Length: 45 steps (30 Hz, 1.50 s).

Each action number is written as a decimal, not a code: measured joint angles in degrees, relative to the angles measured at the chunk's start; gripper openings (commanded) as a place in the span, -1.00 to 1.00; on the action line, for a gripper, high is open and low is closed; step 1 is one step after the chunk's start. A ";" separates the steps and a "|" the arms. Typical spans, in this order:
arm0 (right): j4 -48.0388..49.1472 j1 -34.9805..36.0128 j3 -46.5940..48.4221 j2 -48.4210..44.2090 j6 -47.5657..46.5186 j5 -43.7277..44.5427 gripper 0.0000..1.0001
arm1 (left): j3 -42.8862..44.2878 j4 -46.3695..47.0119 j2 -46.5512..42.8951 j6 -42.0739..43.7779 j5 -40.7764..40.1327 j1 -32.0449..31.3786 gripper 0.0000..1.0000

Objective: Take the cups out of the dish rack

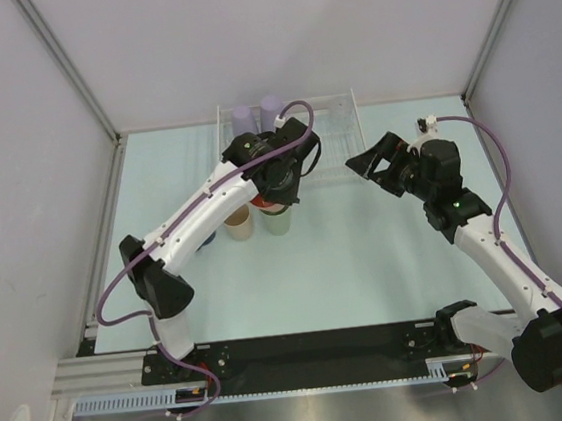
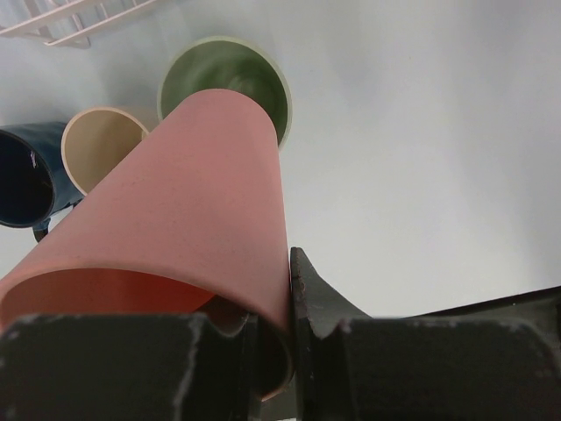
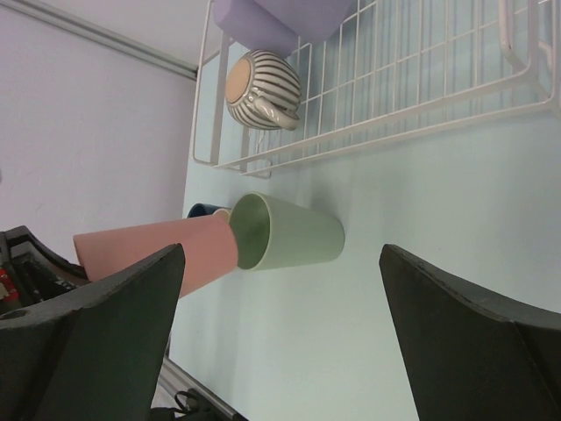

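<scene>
My left gripper is shut on the rim of the salmon pink cup. It holds the cup tilted in the air, its base about level with the rim of the pale green cup. The green cup, the tan cup and the navy mug stand together on the table in front of the dish rack. The rack holds two lavender cups and a ribbed beige-white cup. My right gripper is open and empty, right of the cups.
The rack stands at the back edge of the pale table against the rear wall. White enclosure walls stand left and right. A metal rail runs along the near edge by the arm bases.
</scene>
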 measured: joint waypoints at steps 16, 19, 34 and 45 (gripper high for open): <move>-0.02 0.00 0.00 0.28 -0.31 -0.17 0.99 | -0.35 0.63 2.16 0.02 -0.04 0.66 -0.99; -0.02 0.00 -0.02 0.28 -0.42 -0.17 0.99 | -0.35 1.29 2.80 0.07 -0.04 1.38 -0.99; -0.04 0.00 -0.35 1.49 -1.20 -0.13 0.99 | -0.35 2.64 5.05 1.01 0.42 4.68 -0.99; 0.00 0.00 -0.35 2.58 -1.33 -0.13 0.99 | -0.35 3.61 6.97 1.16 1.97 4.92 -0.99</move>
